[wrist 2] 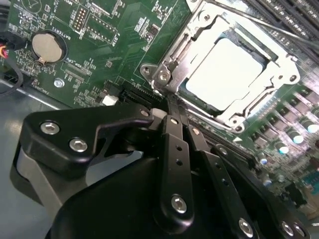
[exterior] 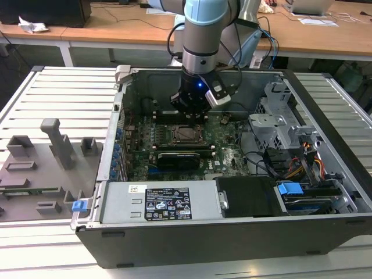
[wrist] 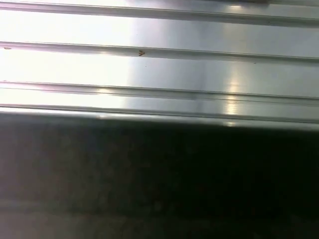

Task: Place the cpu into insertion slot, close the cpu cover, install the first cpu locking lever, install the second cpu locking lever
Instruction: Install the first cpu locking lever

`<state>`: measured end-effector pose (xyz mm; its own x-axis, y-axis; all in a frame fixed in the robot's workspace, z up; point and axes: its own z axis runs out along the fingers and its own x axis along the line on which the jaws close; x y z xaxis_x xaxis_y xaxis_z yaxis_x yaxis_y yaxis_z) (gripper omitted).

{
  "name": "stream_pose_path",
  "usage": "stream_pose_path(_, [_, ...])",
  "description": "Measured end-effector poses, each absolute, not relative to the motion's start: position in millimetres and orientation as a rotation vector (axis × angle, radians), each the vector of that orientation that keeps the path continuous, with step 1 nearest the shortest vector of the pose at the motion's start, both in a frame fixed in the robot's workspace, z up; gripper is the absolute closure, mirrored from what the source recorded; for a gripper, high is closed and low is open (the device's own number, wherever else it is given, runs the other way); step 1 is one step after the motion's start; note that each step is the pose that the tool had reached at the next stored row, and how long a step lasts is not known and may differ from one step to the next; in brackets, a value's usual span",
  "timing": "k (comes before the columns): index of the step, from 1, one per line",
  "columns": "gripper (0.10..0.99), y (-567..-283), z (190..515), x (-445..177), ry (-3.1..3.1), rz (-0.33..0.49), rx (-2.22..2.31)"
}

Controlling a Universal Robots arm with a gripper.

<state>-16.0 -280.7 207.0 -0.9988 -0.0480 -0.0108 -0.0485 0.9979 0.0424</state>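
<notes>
Tool (wrist 2: pixel 174 117) pinched narrow, holding nothing, just beside the insertion slot (wrist 2: pixel 199 107), cpu (wrist 2: pixel 224 69) seated under the lowered cpu cover (wrist 2: pixel 271 82), white-lettered green motherboard (wrist 2: pixel 99 45) around, print not read off.

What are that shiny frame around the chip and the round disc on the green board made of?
The cpu cover looks like bare stamped metal, bright and reflective. The cpu top seems dull silver metal. The round disc looks like a metal coin battery, judging by its smooth sheen.
</notes>
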Motion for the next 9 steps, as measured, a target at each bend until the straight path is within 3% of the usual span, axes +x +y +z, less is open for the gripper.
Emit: stream_pose_path(9, [0.980,-283.9,218.2,-16.1,3.130,0.064,-0.076])
